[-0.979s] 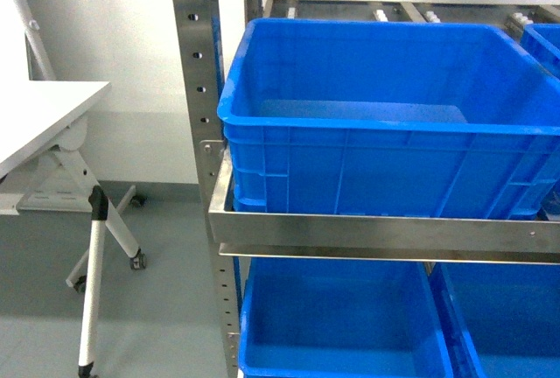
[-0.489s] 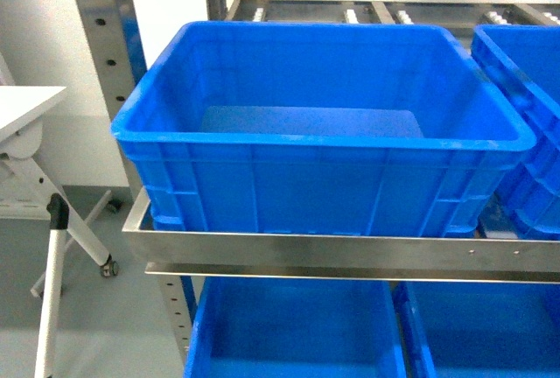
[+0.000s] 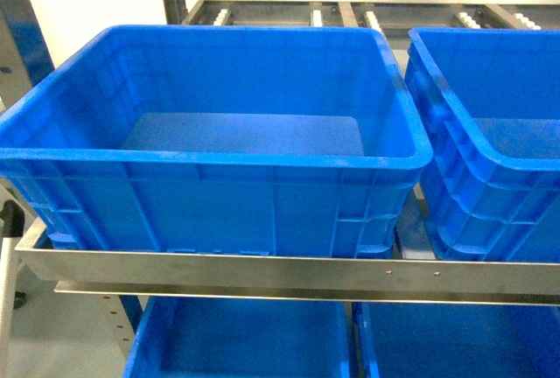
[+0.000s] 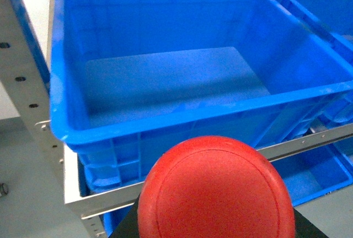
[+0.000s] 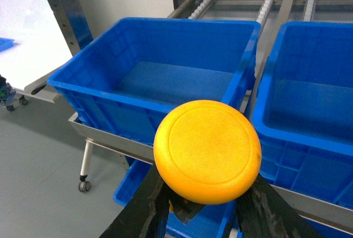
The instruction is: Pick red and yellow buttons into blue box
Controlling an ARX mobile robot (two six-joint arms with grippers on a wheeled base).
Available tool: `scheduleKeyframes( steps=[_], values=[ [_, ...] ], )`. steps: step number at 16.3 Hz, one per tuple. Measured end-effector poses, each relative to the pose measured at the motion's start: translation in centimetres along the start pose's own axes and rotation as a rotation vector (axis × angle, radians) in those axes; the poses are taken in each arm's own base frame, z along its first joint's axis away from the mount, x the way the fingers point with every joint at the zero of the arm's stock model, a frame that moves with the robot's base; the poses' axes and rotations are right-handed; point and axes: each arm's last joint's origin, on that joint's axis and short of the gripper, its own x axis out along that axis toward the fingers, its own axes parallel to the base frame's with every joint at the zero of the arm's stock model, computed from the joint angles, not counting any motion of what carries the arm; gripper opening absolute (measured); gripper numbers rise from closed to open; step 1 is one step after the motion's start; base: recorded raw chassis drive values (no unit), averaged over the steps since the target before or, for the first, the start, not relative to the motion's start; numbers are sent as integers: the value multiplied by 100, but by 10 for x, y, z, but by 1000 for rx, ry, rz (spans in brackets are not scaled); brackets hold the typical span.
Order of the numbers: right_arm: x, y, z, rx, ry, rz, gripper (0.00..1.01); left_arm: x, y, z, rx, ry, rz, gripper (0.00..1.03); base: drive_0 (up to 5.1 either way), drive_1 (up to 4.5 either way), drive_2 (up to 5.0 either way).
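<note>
The red button [image 4: 216, 194] fills the bottom of the left wrist view, cap toward the camera, with my left gripper [image 4: 215, 224] shut on it; the fingers are almost wholly hidden behind the cap. It hangs in front of and below the near rim of the blue box [image 4: 165, 122], outside it. My right gripper [image 5: 207, 191] is shut on the yellow button [image 5: 207, 150], its black fingers [image 5: 144, 199] flanking the dark base. That button is also in front of the blue box [image 5: 138, 97], off its right corner. The blue box [image 3: 210, 164] has nothing in it. Neither gripper shows in the head view.
A second blue crate [image 3: 490, 133] stands right beside the box on the steel shelf rail [image 3: 262, 269]. More blue crates [image 3: 245, 343] sit on the level below. Rollers [image 3: 350, 17] run behind. A steel upright [image 3: 17, 37] stands left; a white table [image 5: 27, 56] is further left.
The head view has swung right and closer: the blue box slid left and grew, the white table and its leg left the view, and more of the second crate came in on the right.
</note>
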Motion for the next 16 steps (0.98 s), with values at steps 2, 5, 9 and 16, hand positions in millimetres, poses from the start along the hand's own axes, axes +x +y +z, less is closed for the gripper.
scheduleKeyframes(
  steps=[2, 5, 9, 16],
  values=[
    [0, 0, 0, 0, 0, 0, 26, 0, 0, 0, 1, -2, 0, 23, 483, -258, -258],
    [0, 0, 0, 0, 1, 0, 26, 0, 0, 0, 1, -2, 0, 23, 495, -240, -240],
    [0, 0, 0, 0, -1, 0, 26, 0, 0, 0, 2, -4, 0, 23, 469, -103, -372],
    [0, 0, 0, 0, 0, 0, 26, 0, 0, 0, 2, -3, 0, 23, 456, -57, -405]
  ],
)
